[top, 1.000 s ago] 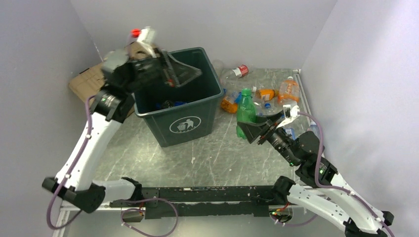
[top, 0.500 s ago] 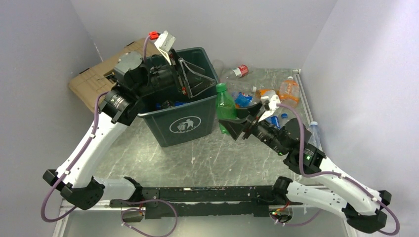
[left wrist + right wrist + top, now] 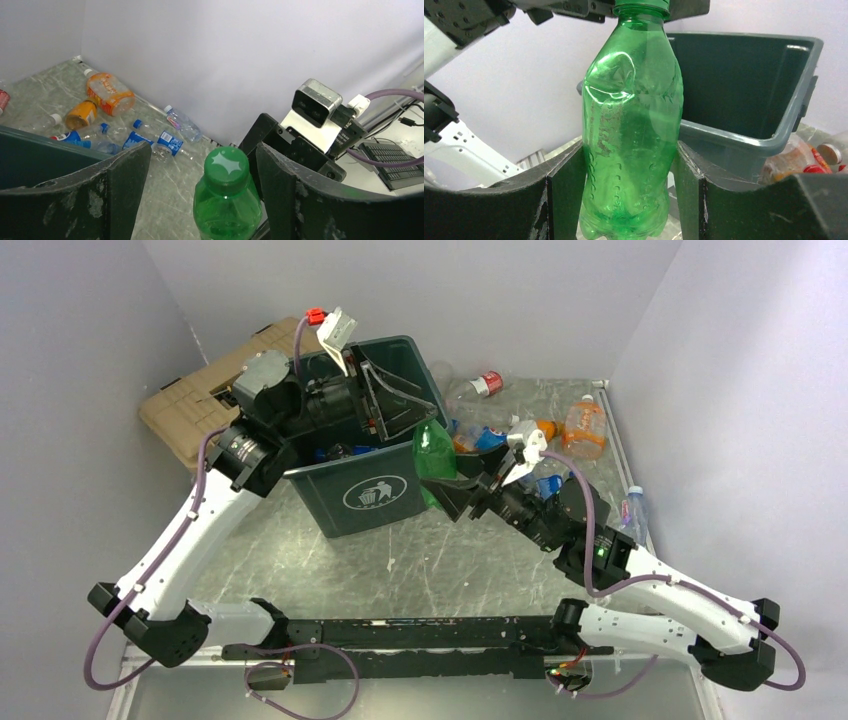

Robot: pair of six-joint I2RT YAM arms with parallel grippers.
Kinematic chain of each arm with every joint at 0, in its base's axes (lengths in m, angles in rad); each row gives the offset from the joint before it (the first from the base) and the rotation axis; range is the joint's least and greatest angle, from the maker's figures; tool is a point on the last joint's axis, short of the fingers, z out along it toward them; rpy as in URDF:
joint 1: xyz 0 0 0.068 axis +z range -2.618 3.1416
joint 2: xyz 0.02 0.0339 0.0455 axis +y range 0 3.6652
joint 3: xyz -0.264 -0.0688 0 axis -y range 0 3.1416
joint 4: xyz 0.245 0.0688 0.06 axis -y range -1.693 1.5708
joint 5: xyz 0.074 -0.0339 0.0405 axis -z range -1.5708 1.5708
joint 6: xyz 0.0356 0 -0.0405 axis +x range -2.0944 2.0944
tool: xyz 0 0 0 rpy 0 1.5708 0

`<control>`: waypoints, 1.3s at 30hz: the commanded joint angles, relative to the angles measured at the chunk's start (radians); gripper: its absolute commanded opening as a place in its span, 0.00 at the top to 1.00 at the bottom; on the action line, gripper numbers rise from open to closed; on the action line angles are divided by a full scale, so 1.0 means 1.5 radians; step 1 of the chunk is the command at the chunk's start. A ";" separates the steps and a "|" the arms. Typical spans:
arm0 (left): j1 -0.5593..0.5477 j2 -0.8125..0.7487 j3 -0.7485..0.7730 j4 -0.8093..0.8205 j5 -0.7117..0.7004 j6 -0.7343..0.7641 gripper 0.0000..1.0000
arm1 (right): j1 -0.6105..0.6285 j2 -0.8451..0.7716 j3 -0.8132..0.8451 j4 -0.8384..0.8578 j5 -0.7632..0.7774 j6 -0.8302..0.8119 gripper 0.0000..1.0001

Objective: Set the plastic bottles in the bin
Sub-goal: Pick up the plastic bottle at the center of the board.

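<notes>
Status: we see the right gripper (image 3: 447,490) clamped on the green bottle (image 3: 432,453), one finger (image 3: 566,192) pressed on each side of its lower body, bottle upright with cap on. The bottle sits at the right front corner of the bin (image 3: 335,502), raised off the table (image 3: 420,560), its cap above the bin rim and just outside it. The left gripper (image 3: 388,405) hangs over the bin opening with jaws spread and the bottle's cap between them, not yet gripped; in its wrist view the green cap shows in the gap between the fingers (image 3: 125,187), touching neither. Inside the bin we make out blue-labelled plastic (image 3: 337,452) on the floor, but we can't count the items. Right of the bin and behind it, loose bottles lie on the table: a large orange one (image 3: 584,430) farthest right near the back wall, a smaller orange one (image 3: 81,115), a few clear ones with blue labels (image 3: 165,141), and a clear one with a red label (image 3: 481,385) behind the bin's right rear corner. A tan case (image 3: 190,410) sits just left of the bin, behind it.
</notes>
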 commanded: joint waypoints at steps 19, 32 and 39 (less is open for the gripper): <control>-0.016 0.005 -0.017 0.094 0.082 -0.102 0.39 | 0.007 0.017 0.014 0.077 0.036 -0.015 0.55; -0.021 0.006 -0.012 0.063 0.076 -0.072 1.00 | 0.012 0.031 0.021 0.077 0.036 -0.014 0.55; -0.022 -0.041 -0.030 0.036 -0.020 -0.024 1.00 | 0.012 0.023 0.030 0.051 0.039 0.011 0.11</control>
